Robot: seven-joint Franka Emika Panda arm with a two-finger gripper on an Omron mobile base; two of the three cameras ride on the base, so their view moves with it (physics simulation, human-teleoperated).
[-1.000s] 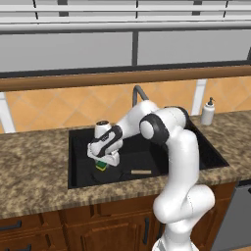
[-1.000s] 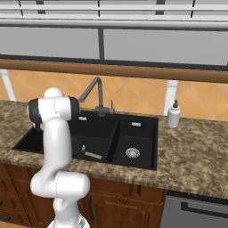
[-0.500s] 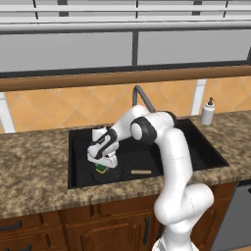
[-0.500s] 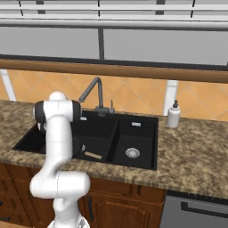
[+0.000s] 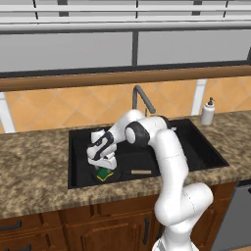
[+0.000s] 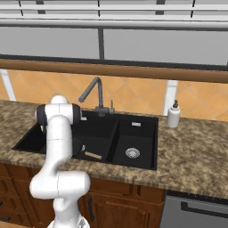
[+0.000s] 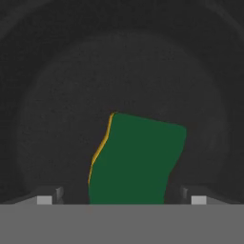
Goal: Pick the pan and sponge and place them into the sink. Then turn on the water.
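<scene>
We're seeing the gripper (image 7: pixel 119 196) hanging wide open over the sponge (image 7: pixel 136 159), fingers (image 7: pixel 45 198) apart from its sides, gripping nothing. The sponge is lying in the pan (image 7: pixel 62 124), sitting in the sink's (image 5: pixel 73 147) left basin.

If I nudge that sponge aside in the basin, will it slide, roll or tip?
The sponge looks flat and boxy, so it probably won't roll. Its edges look wavy between the open gripper tips, suggesting it is soft and would squash. It seems to lie on the round pan, so it would likely slide lightly.
</scene>
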